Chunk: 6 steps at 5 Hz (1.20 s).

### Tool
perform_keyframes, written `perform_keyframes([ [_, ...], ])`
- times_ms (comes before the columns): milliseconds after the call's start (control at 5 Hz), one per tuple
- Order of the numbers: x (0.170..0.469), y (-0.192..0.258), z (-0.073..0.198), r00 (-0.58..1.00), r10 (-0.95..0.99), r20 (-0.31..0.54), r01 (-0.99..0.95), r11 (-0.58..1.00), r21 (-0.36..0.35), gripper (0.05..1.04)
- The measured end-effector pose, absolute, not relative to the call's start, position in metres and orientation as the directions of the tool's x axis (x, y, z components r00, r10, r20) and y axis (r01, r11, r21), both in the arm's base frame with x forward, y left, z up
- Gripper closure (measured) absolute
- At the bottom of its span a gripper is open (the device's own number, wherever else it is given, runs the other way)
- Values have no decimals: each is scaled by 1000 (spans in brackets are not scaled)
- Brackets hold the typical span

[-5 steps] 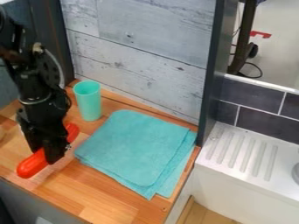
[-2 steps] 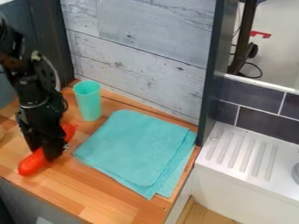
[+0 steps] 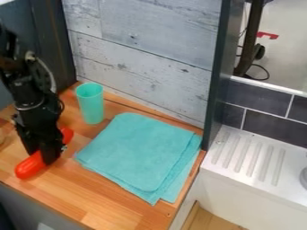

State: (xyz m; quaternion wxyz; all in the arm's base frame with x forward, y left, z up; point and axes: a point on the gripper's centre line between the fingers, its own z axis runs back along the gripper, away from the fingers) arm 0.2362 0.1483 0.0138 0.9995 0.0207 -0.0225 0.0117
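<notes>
The black gripper (image 3: 42, 158), at the left of the frame, crosses the middle of a red, rounded, elongated object (image 3: 28, 168) and hides that part of it; only the object's two ends show, the larger at the lower left and the smaller at the upper right. The fingers are closed down on the object with its body between them, though the surfaces that touch it are out of sight. Whether its underside meets the wooden counter (image 3: 114, 197) cannot be told. The arm (image 3: 27, 94) is cut off by the left edge of the frame, and so is a pale thing (image 3: 2, 136) beside it. The object's lower end lies near the counter's front edge, which slants from the left edge of the frame down to the bottom. A turquoise cup (image 3: 90, 104) stands upright to the upper right of the gripper, near the whitewashed plank wall (image 3: 144, 54). A folded turquoise cloth (image 3: 138, 150) lies flat in the middle, its left corner near the gripper, with a strip of wood between them. Wood also runs below the cloth to the front edge. The dark upright post (image 3: 218, 85) bounds the counter at the cloth's upper right; a white ribbed drainboard (image 3: 252, 157) lies beyond.
</notes>
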Motion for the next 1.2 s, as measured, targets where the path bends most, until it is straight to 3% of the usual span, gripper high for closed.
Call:
perform_keyframes([
  [200,231,150,8,999,19,36,-19,1000,6,155],
  [400,232,151,14,996,46,71,-45,999,-10,74],
  [1000,208,143,98,970,90,227,-103,993,50,83],
  [1200,196,132,125,972,104,213,-116,992,47,83],
])
